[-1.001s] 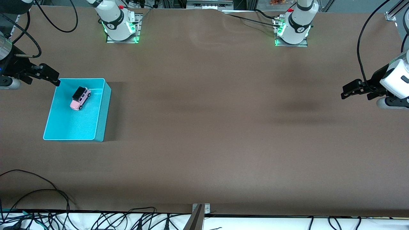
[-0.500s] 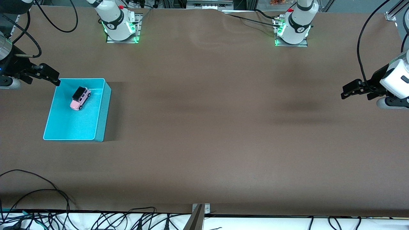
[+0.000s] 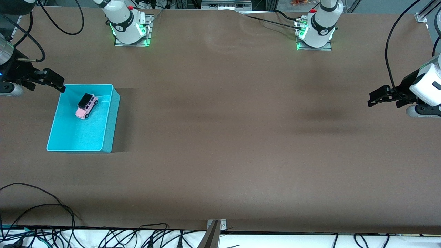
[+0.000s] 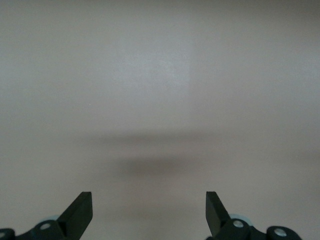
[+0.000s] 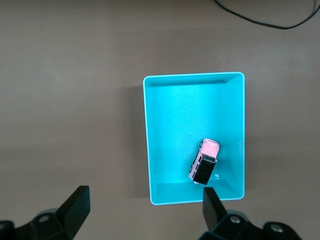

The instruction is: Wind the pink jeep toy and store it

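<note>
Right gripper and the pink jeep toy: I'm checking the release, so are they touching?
Apart. The right wrist view shows the pink jeep toy lying in the turquoise bin far below the open, empty right gripper.

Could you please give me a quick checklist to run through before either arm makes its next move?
1. Pink jeep toy inside the turquoise bin: ok.
2. Jeep standing on its wheels: ok.
3. Right claw open and holding nothing, above the bin's corner: ok.
4. Left claw open and holding nothing, over bare table at its own end, waiting: ok.
5. Jeep wound: cannot tell.
</note>
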You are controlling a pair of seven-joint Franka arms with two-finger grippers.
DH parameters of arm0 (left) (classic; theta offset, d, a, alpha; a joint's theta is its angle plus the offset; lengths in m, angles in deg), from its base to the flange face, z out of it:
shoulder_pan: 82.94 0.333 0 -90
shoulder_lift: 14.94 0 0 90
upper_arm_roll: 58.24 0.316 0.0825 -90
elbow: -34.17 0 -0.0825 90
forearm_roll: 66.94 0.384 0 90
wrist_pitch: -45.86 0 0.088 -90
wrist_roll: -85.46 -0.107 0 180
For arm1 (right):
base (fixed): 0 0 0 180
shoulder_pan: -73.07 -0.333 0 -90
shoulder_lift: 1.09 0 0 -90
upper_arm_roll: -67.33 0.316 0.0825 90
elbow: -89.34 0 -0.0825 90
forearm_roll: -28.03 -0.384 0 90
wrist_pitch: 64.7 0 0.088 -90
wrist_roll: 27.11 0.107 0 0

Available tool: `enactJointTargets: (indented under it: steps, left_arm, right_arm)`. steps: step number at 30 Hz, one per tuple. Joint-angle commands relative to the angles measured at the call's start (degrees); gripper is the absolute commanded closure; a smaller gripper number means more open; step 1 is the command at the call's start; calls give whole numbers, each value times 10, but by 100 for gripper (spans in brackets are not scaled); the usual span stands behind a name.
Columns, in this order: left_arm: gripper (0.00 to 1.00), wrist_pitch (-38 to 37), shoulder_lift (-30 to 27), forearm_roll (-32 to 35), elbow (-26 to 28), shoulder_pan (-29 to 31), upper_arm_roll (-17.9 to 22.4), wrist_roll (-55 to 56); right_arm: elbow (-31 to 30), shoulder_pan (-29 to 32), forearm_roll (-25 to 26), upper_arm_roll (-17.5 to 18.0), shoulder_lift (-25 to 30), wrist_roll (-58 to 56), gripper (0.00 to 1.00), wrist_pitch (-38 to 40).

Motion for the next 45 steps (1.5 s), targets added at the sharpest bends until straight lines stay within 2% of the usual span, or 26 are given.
enactJointTargets:
  steps: [1,6,14,21,28,45]
  left_arm:
    - [0,2,3,3,-6,0,0,-10]
    - [0,2,3,4,-6,-1,0,-10]
    - [0,2,3,5,-6,-1,0,-10]
    - [0,2,6,5,-6,-2,0,-10]
    - [0,2,6,5,-6,-2,0,-10]
    - [0,2,6,5,-6,-2,0,-10]
  right_arm:
    - [19,-2,-11,8,-2,-1,0,31]
    - [41,-2,-10,23,-6,0,0,69]
    - [41,-8,-13,23,-7,4,0,111]
    - [39,-7,-35,20,-7,9,0,114]
    - [37,-7,-35,21,-6,42,0,117]
    - [41,-8,-34,22,-7,41,0,109]
